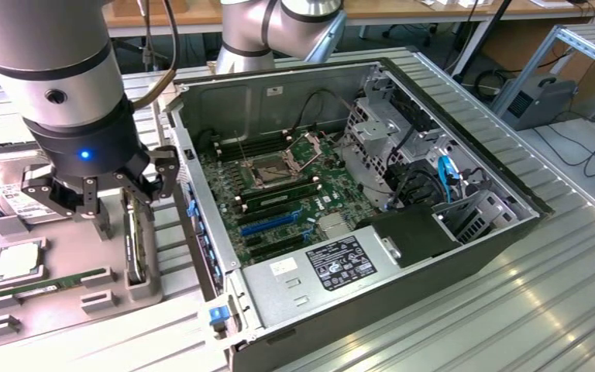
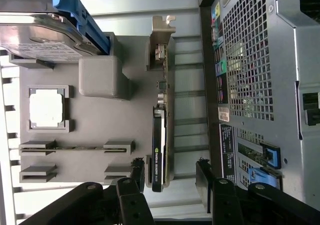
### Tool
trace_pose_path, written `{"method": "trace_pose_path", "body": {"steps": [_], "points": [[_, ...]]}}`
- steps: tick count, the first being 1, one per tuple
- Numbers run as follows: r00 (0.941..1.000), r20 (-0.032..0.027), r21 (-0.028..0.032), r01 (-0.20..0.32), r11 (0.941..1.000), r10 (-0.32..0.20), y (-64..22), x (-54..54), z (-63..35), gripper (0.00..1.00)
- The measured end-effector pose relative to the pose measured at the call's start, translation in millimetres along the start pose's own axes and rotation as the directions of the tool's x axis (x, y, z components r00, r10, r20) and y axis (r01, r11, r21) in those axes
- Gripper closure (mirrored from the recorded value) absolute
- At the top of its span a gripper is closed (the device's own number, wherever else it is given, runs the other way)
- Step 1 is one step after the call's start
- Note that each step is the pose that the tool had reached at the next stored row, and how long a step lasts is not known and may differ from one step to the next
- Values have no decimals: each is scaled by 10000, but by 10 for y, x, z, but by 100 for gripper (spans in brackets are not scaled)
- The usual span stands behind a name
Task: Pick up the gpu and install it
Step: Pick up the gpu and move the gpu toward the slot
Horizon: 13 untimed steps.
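The gpu (image 1: 131, 242) stands on its long edge in a slot of the grey holder block (image 1: 111, 306), beside the open computer case (image 1: 463, 256). In the wrist view the gpu (image 2: 158, 152) shows a dark face with a green logo, and its silvery bracket (image 2: 161, 40) is at the far end. My gripper (image 1: 122, 213) hangs just above the card and is open. Its black fingers (image 2: 136, 171) straddle the near end of the card without touching it, and the gripper (image 2: 170, 177) holds nothing.
The holder block (image 2: 100, 120) also carries a hard drive (image 2: 40, 35) with a blue clip, a CPU (image 2: 46, 109) and a RAM stick (image 2: 75, 147). The case's rear wall (image 2: 260, 85) stands close beside the card. Blue expansion slots (image 1: 272, 221) lie on the motherboard inside.
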State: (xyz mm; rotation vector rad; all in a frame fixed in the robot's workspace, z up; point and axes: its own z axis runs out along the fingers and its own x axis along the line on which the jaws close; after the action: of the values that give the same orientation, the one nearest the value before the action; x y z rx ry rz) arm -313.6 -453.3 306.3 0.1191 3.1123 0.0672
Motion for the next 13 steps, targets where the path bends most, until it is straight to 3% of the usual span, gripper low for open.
{"method": "trace_pose_path", "body": {"steps": [13], "points": [[10000,0,1,0,10000,0,-1,1,33,46]]}}
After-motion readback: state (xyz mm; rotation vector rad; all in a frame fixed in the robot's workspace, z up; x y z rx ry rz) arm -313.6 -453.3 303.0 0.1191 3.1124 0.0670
